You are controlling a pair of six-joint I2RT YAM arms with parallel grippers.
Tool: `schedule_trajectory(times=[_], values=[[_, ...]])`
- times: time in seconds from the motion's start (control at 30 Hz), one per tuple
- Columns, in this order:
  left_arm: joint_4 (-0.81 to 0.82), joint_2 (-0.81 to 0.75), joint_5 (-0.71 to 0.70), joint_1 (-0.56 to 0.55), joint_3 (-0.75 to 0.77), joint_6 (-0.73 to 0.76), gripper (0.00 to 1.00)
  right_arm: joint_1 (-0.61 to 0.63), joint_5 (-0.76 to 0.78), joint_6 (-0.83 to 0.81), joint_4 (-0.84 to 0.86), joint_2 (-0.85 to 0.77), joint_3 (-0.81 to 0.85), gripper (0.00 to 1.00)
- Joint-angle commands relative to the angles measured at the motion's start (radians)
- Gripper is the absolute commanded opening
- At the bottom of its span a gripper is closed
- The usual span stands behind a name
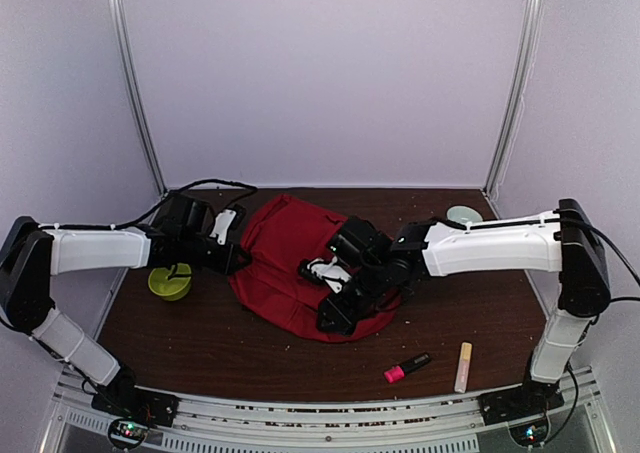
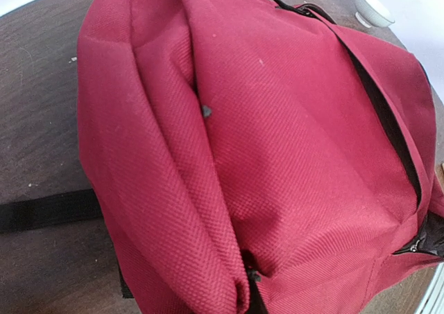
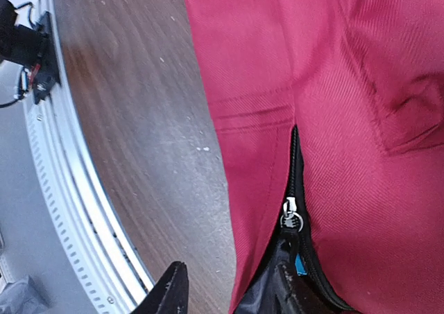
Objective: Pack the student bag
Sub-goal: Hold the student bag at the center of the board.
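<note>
Brown wood-grain table (image 1: 200,343) carries the whole scene; at its centre we see the student bag (image 1: 285,238), a red fabric backpack lying slumped on the wood, well apart from the metal rail (image 3: 69,189) along the near edge.

The left arm (image 1: 95,248) reaches in from the left and the right arm (image 1: 490,248) from the right; both meet the backpack.

The left gripper (image 1: 238,253) sits at the bag's left edge; its fingers are almost hidden in its wrist view, yet we see the red cloth drawn into tight folds that converge at the bottom of that view; the claw is closed, pinching a fold of the bag.

The right gripper (image 1: 328,315) hangs over the bag's near right part; its jaws stand apart; one of its fingers (image 3: 171,290) is clear of the fabric with bare wood beside it; the other merges with the dark lining, and we cannot tell whether it touches.

A black strap (image 2: 48,210) trails from the bag across the table.

A green bowl (image 1: 170,281) stands beneath the left arm; a pale bowl (image 1: 463,214) sits in the far right corner.

A cream stick (image 1: 464,366) and a pink marker (image 1: 406,367) lie near the front, apart from the bag.

A metal zip pull (image 3: 291,213) rests partway down a partly open zip slit.
</note>
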Motion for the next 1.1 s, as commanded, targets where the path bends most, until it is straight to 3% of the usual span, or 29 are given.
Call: schedule_trajectory(times=[0.0,0.2,0.3,0.8,0.87,1.0,1.07], values=[[0.036,-0.008,0.004,-0.016,0.046,0.027,0.0,-0.029,-0.034,-0.033,0.024,-0.074,-0.001,0.43],[0.026,-0.008,0.001,-0.027,0.058,0.03,0.0,-0.079,-0.023,-0.017,0.04,-0.011,-0.012,0.27],[0.025,-0.009,0.0,-0.029,0.06,0.028,0.0,-0.078,-0.033,-0.024,0.028,0.028,0.011,0.24],[0.031,-0.002,0.002,-0.035,0.064,0.026,0.0,-0.041,-0.072,-0.055,0.007,0.118,-0.007,0.33],[0.035,-0.001,0.006,-0.035,0.064,0.022,0.0,-0.034,-0.066,-0.047,0.015,0.132,-0.001,0.29],[0.036,-0.007,0.019,-0.035,0.059,0.02,0.0,-0.034,-0.037,-0.033,0.029,0.111,-0.004,0.04],[0.048,-0.024,0.024,-0.035,0.045,0.017,0.0,-0.038,-0.017,-0.033,0.034,0.073,-0.021,0.0]])
